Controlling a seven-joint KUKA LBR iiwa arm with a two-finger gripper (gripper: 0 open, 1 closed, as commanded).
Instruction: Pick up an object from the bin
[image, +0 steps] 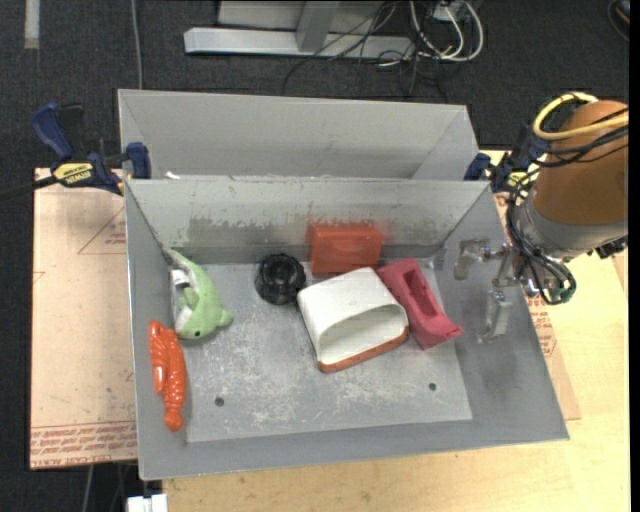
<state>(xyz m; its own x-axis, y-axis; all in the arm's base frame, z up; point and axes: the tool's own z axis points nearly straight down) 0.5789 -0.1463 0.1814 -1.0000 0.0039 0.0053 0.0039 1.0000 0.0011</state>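
Grey bin (300, 400) with white cup (352, 318), pink block (420, 300), red lobster (168, 372); end effector (480, 295) at right wall, seemingly apart.

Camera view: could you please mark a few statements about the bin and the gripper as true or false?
1. The orange lobster toy lies along the bin's left side. True.
2. The gripper holds the pink block. False: it hangs open over the bin's right wall, with nothing between its fingers.
3. The black round thing sits between the green toy and the white curved cover. True.
4. The white curved cover lies in the near left corner. False: it lies mid-bin, touching the pink block.
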